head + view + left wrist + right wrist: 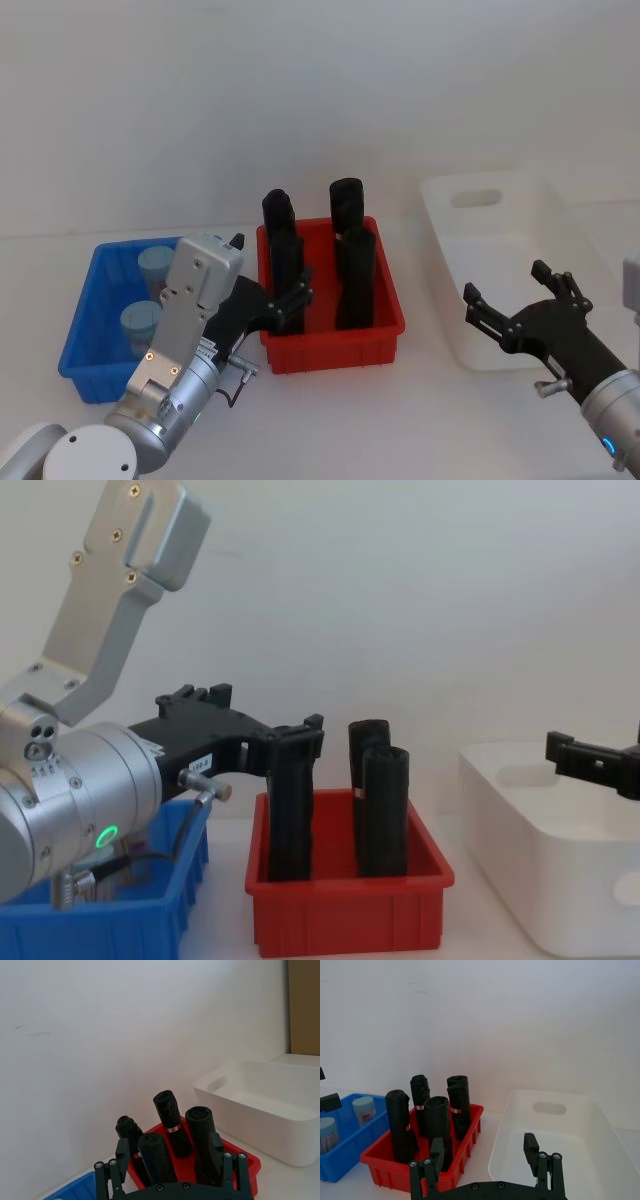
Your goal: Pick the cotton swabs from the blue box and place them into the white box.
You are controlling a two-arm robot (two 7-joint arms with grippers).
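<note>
We see 2 tubs of cotton swabs (157, 266) standing in the blue box (84, 302). Our left gripper (169, 1159) hovers wide open and empty beside the red bin (330, 351). Our right gripper (505, 283), equally spread and empty, hangs at the white box's (441, 232) near edge.

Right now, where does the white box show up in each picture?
Head view: white box at right.
Left wrist view: white box beyond the red bin.
Right wrist view: white box beside the red bin.
Chest view: white box at lower right.
Shared landmark: the red bin of black rolls, on its left.
</note>
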